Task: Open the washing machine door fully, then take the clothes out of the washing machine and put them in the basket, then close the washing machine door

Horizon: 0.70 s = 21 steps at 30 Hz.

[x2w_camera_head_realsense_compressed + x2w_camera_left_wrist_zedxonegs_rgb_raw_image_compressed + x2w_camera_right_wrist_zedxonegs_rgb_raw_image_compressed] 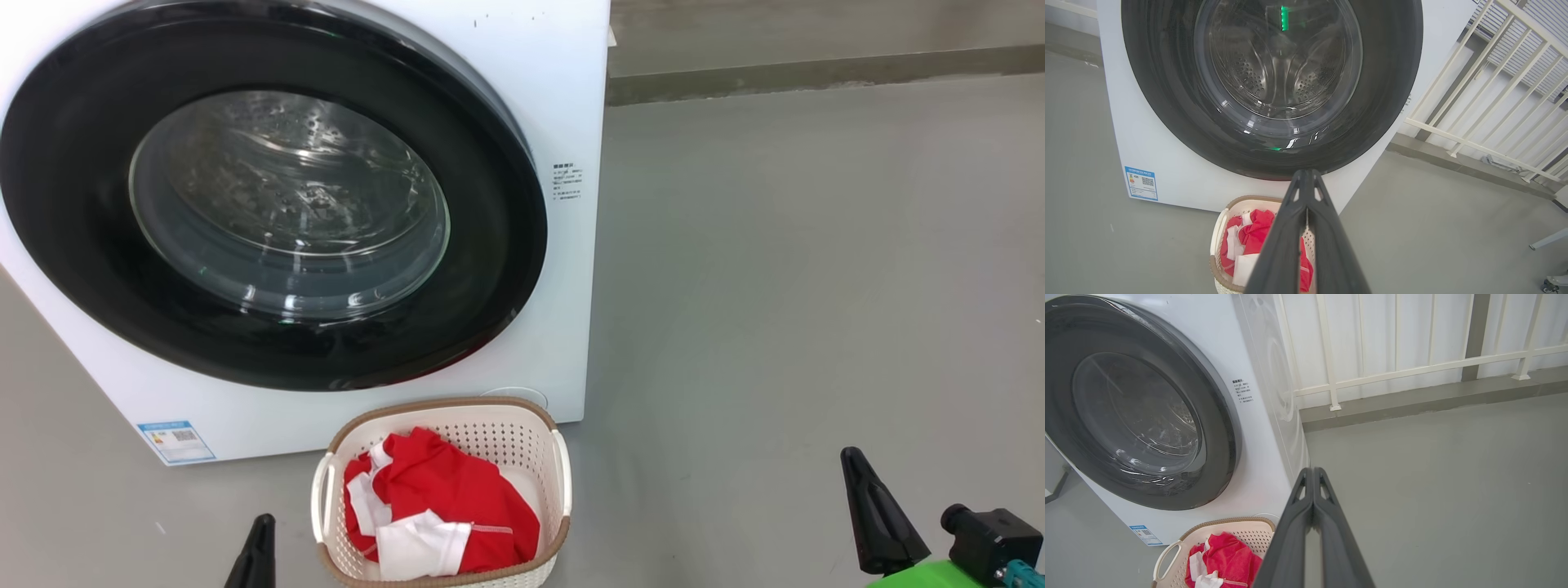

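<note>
Now the left gripper (261, 523) is hanging closed and empty just left of the basket (445, 404), nearer it than the equally closed, empty right gripper (851, 457), while the clothes (449, 498) are lying inside it on the floor (775, 286) and, beyond, the door (82, 163) is sitting seemingly shut against the washing machine (563, 82).

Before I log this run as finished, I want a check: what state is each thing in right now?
washing machine door: shut flush against the front.
washing machine: no clothes visible through the glass.
basket: upright on the floor in front of the machine.
clothes: piled in the basket.
left hand: shut, empty.
right hand: shut, empty.
</note>
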Available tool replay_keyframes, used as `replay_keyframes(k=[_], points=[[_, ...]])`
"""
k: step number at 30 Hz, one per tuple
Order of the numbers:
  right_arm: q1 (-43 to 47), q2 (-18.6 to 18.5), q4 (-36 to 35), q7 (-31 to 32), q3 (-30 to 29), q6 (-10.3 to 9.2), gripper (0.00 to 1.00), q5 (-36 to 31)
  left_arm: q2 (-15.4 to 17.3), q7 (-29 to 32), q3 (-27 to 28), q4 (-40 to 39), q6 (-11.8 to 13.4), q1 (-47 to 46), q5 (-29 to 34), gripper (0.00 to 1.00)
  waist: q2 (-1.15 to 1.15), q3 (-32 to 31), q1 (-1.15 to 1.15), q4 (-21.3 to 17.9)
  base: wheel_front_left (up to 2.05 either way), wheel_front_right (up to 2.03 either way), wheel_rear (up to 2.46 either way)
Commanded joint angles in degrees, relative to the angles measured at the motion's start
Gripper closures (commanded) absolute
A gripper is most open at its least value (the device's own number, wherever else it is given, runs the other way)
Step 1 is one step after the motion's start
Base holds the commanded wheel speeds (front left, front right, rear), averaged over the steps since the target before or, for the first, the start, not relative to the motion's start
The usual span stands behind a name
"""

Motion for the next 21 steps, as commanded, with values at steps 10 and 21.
replay_keyframes(k=[10, 21], points=[[-3.88, -0.72, -0.75, 1.9, -0.27, -0.06, 1.0, 8.38, 0.4, 1.89, 1.19, -0.82, -0.1, -3.52, -7.29, 1.0, 0.0, 0.37, -0.01, 0.15, 0.0, 0.0, 0.0], [-4.97, -0.85, -0.19, 3.76, -0.43, -0.08, 1.0, 16.13, 0.33, 3.7, 1.6, -0.39, -0.14, -4.51, -14.15, 1.0, 0.0, 0.76, -0.01, 0.31, 0.0, 0.0, 0.0]])
